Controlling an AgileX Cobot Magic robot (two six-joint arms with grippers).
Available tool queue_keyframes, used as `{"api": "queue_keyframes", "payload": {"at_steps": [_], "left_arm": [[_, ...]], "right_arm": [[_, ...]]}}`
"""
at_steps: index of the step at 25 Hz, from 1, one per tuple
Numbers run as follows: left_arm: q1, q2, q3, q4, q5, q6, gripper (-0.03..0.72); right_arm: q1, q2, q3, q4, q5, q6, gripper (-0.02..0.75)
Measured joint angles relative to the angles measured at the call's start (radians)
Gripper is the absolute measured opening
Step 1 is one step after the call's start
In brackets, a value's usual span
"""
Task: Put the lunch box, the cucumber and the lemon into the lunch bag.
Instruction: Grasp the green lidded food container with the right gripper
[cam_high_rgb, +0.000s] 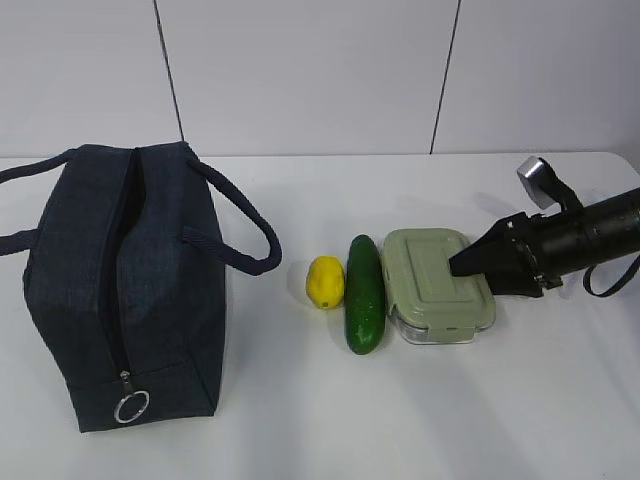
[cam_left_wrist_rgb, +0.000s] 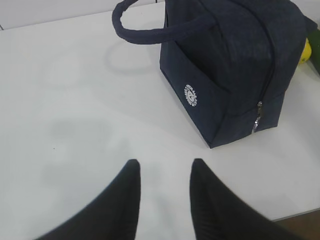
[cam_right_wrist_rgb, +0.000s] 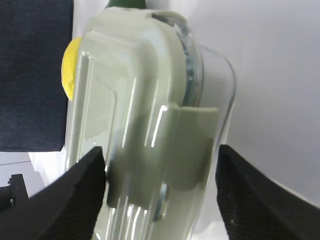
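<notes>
The dark navy lunch bag (cam_high_rgb: 110, 290) stands at the left with its top zipper open; it also shows in the left wrist view (cam_left_wrist_rgb: 235, 65). To its right, side by side, lie the yellow lemon (cam_high_rgb: 325, 282), the dark green cucumber (cam_high_rgb: 365, 293) and the lunch box (cam_high_rgb: 430, 275) with its pale green lid. My right gripper (cam_high_rgb: 455, 265) is open at the box's right end. In the right wrist view its jaws (cam_right_wrist_rgb: 160, 165) stand on either side of the box (cam_right_wrist_rgb: 145, 115); the lemon (cam_right_wrist_rgb: 70, 70) shows behind. My left gripper (cam_left_wrist_rgb: 165, 167) is open and empty over bare table.
The bag's metal ring pull (cam_high_rgb: 131, 406) hangs at its near end, and a loop handle (cam_high_rgb: 240, 225) sticks out toward the lemon. The white table's (cam_high_rgb: 330, 420) back edge meets a white panelled wall (cam_high_rgb: 320, 70).
</notes>
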Motion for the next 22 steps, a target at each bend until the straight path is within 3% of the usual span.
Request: {"api": "queue_keyframes", "payload": {"at_steps": [22], "left_arm": [[0.0, 0.0, 0.0, 0.0, 0.0, 0.0, 0.243]], "right_arm": [[0.0, 0.0, 0.0, -0.008, 0.0, 0.03, 0.501]]}}
